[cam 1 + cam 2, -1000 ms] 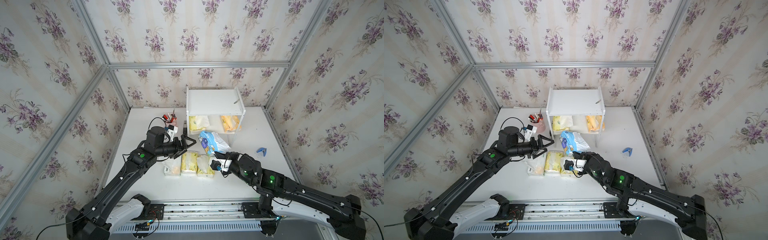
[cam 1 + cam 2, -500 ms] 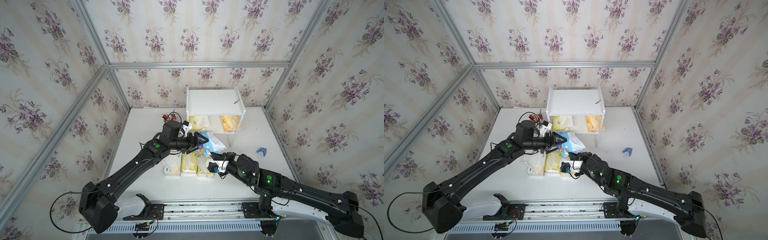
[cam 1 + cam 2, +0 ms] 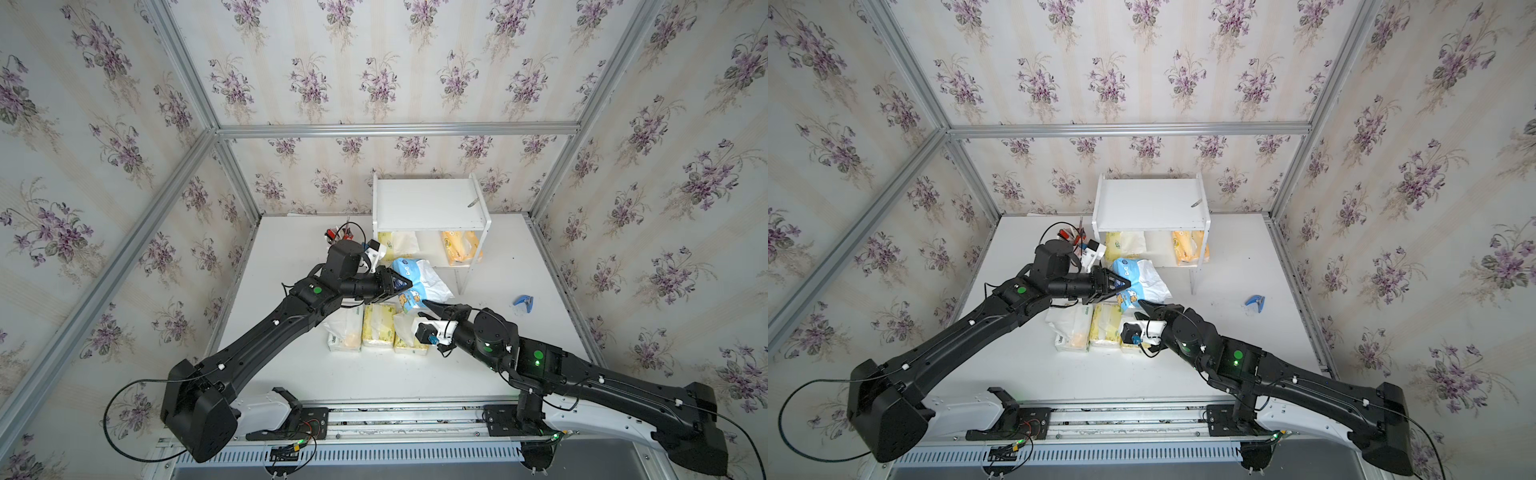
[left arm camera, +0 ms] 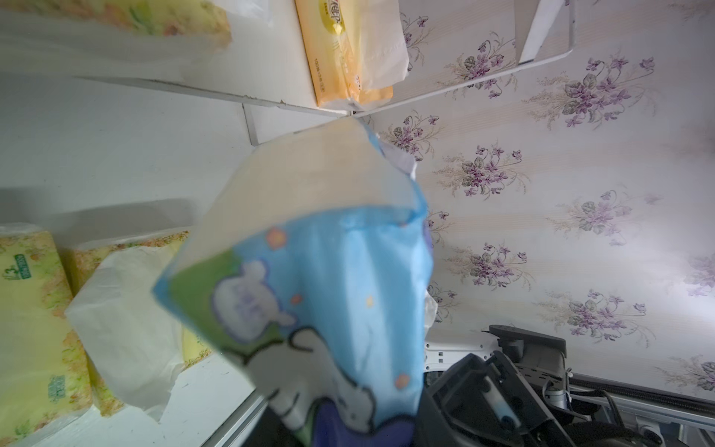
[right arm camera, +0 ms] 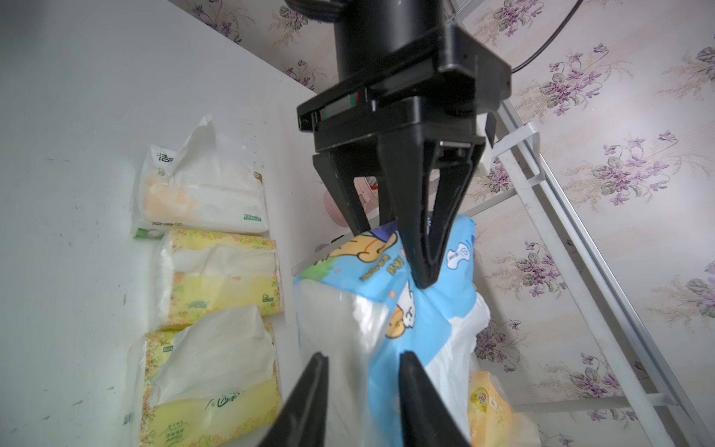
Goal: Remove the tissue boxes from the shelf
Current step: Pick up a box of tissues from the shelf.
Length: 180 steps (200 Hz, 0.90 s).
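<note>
One blue pack hides the left pincer in wrist view.

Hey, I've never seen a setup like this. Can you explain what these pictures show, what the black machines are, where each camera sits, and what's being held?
These are two black robot arms at a white table, each ending in a two-fingered gripper. Two pictures look down from overhead; the other two come from cameras on the arms' wrists. At the back stands a white shelf holding a yellow pack and an orange pack of tissues. On the table lie a white pack and two more yellow packs, plus a small blue object. The left gripper is pinching a blue pack in mid-air; the right gripper has its fingers either side of that pack's other end, but whether it grips is unclear.
</note>
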Each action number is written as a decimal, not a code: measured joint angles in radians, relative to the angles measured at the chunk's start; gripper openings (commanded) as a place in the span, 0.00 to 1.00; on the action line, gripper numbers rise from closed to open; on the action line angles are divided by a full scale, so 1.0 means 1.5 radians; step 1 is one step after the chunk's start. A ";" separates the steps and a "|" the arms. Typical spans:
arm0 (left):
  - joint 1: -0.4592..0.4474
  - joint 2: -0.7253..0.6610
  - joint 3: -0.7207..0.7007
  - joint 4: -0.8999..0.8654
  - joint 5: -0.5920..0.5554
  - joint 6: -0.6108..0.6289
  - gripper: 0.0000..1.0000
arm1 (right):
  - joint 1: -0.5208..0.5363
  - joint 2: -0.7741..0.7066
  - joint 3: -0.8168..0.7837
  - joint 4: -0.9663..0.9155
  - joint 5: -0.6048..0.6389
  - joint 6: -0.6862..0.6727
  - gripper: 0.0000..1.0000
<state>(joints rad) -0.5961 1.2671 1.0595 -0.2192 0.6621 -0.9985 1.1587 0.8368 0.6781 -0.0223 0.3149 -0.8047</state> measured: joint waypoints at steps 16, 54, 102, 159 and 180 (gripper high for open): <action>0.000 -0.017 -0.016 0.004 -0.025 0.023 0.24 | -0.021 -0.018 -0.015 0.001 -0.047 0.029 0.53; 0.000 -0.065 -0.080 0.018 -0.090 0.099 0.16 | -0.182 -0.081 -0.037 0.034 -0.251 0.154 0.64; 0.000 -0.132 -0.134 0.079 -0.132 0.224 0.15 | -0.474 -0.055 -0.043 0.117 -0.549 0.390 0.63; 0.000 -0.201 -0.160 0.157 -0.094 0.364 0.15 | -0.598 0.135 0.011 0.153 -0.825 0.678 0.63; 0.000 -0.205 -0.160 0.173 -0.066 0.401 0.15 | -0.583 0.179 0.042 0.152 -0.892 0.732 0.68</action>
<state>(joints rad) -0.5961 0.9588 0.8200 0.0402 0.5629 -0.3973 0.2836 1.1049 0.7406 0.2058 -1.0229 0.2939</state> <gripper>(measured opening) 0.217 0.655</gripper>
